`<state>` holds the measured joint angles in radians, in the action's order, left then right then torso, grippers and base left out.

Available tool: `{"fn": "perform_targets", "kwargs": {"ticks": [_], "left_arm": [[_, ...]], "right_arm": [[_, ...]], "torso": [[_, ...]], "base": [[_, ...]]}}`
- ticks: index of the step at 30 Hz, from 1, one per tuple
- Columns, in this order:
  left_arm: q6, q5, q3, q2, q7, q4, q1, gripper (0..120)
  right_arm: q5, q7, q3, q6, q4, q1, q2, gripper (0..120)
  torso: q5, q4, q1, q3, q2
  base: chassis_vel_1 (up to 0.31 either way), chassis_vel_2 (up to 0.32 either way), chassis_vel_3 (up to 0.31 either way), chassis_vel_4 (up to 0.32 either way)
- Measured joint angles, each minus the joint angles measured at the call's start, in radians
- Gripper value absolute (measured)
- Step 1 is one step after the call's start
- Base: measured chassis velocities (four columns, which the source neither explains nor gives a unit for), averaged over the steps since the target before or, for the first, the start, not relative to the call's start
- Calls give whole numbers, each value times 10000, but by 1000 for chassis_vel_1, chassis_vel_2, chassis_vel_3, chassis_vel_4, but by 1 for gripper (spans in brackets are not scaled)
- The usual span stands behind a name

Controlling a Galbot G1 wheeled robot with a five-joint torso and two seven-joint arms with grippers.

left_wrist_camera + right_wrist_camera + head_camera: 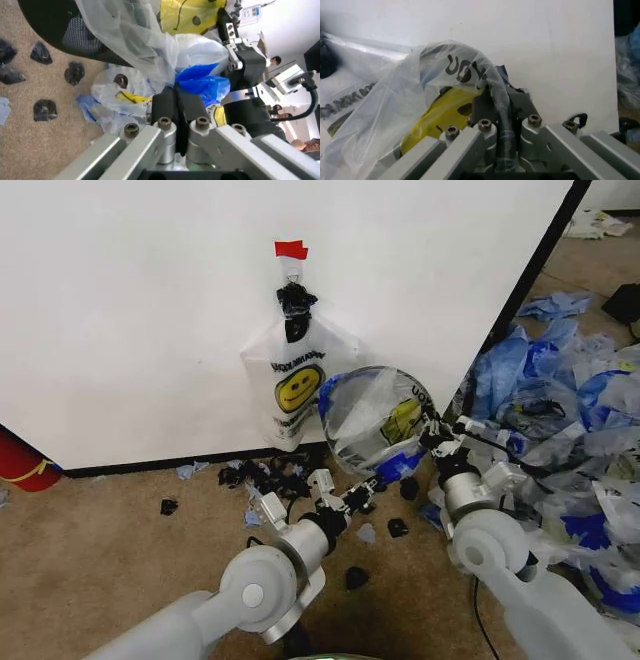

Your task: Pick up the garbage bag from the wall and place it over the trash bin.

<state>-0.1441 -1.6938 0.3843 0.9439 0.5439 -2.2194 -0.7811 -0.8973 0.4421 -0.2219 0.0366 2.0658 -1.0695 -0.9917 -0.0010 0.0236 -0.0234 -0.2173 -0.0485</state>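
Observation:
A translucent garbage bag with a yellow smiley and blue handles is stretched round between my two grippers, just in front of the wall. My left gripper is shut on its blue handle plastic at the near side. At the far right side, my right gripper is shut on a gathered edge of the bag. The black mesh trash bin has the bag over its rim, with plastic draped over its side. A second smiley bag hangs on the wall under red tape.
A heap of mostly blue plastic bags fills the floor at the right. Black scraps lie scattered on the carpet along the wall's base. A red cylinder stands at the far left.

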Motion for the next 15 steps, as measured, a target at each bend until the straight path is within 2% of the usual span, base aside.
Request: {"fn": "perform_targets", "kwargs": {"ticks": [8,15], "left_arm": [[4,10,0,16,10,32,-2,0],[10,40,26,32,13,37,-66,0]], "right_arm": [[-185,126,18,0,-36,120,-5,0],[-1209,511,-95,-126,235,216,5,0]], "torso": [[0,0,0,0,0],[-1,-1,0,0,0]], "base": [[0,0,0,0],[0,0,0,0]]}}
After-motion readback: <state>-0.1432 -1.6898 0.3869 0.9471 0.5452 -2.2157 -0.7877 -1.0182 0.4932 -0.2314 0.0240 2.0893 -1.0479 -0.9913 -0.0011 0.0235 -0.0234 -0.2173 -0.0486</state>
